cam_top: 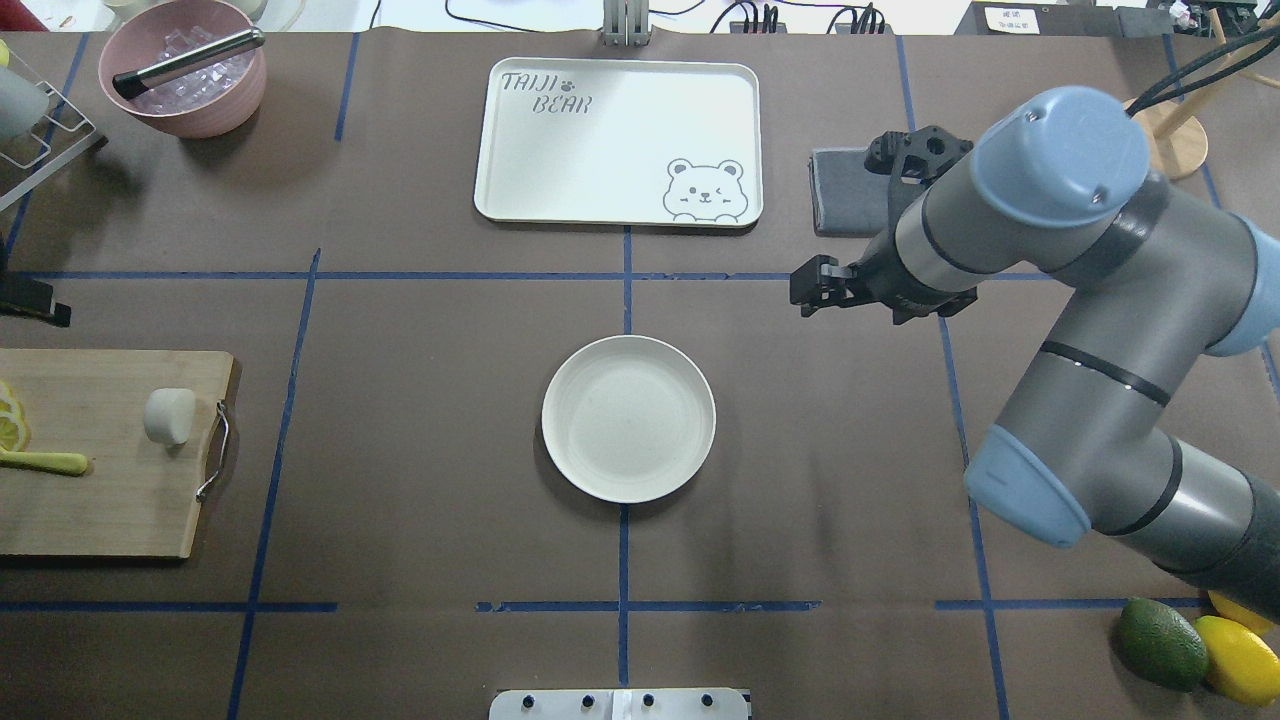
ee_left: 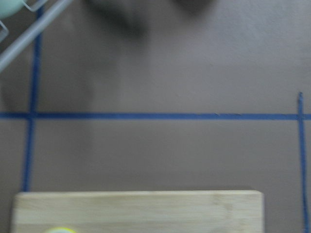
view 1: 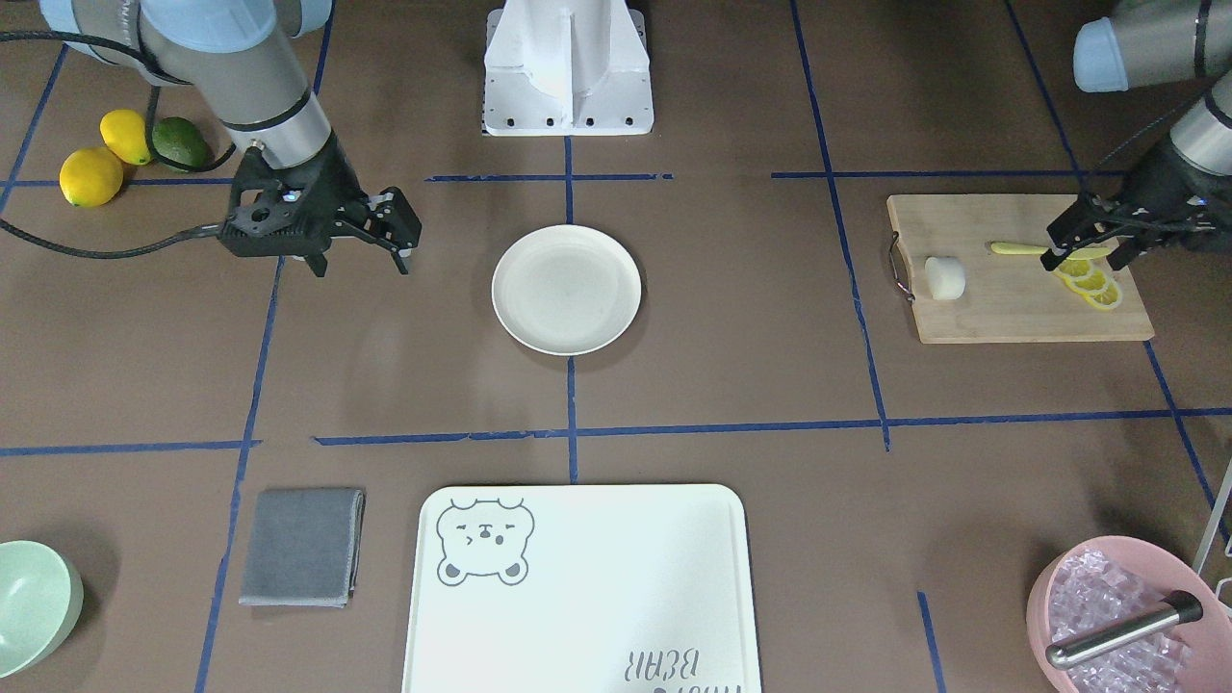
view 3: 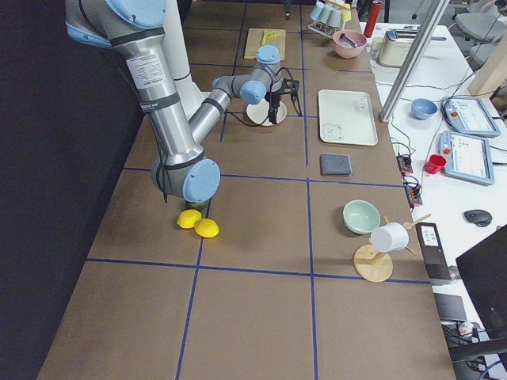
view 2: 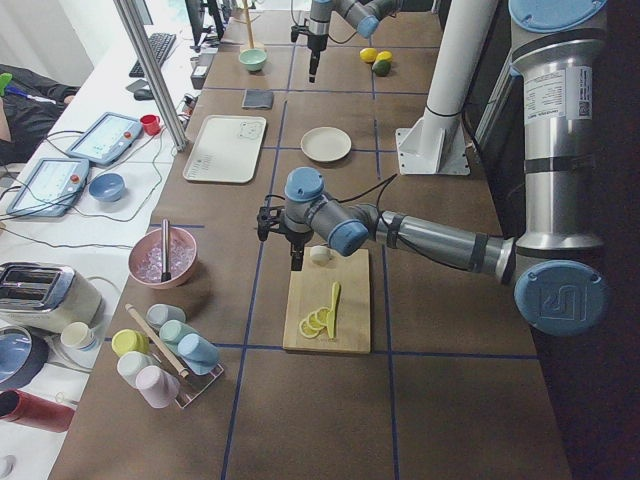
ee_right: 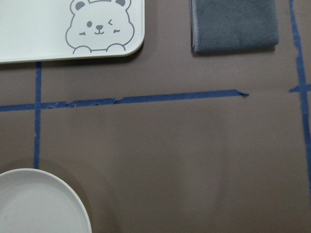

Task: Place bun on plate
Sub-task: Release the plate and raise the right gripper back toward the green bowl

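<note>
Left end effector [view 1: 1088,252]: jaws spread, nothing held, hovering over the wooden cutting board [view 1: 1020,313] at the lemon slices [view 1: 1090,281]. Bun [view 1: 945,277] (smooth, white, rounded cylinder) lies on the board, apart from that end effector, toward the board's metal handle. Right end effector [view 1: 361,260]: jaws likewise apart, empty, over matte brown worktop [view 1: 731,375]. Round shallow cream plate [view 1: 566,289] sits between both end effectors, nearer the right.

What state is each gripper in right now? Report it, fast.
Left gripper: open, holding nothing, over the wooden cutting board.
Right gripper: open, holding nothing.
</note>
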You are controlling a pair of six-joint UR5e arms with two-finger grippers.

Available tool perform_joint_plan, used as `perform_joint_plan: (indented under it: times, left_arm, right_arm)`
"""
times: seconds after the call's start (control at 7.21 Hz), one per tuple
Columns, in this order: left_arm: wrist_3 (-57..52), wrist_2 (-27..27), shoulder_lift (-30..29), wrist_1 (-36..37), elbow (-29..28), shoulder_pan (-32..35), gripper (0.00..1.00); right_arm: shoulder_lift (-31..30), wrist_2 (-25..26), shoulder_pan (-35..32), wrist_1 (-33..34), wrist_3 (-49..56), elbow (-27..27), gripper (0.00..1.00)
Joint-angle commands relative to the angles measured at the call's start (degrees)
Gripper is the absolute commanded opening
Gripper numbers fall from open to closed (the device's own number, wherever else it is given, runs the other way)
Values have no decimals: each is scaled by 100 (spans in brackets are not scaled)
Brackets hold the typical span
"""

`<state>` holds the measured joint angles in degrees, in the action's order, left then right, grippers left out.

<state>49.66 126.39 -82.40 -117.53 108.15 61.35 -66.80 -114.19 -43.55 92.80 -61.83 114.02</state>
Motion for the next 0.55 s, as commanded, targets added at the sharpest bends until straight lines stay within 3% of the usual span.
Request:
perform_joint_plan:
  times: [0.0, 0.42]
  left_arm:
    - [1208, -989, 233, -347, 268, -1129, 97]
    - [1916, -1757, 163, -595, 128, -2073, 97]
  right_arm:
    - [-323, -671, -827, 151, 1099, 42, 100]
    - [-903, -1113, -1707, 142, 2444, -2, 100]
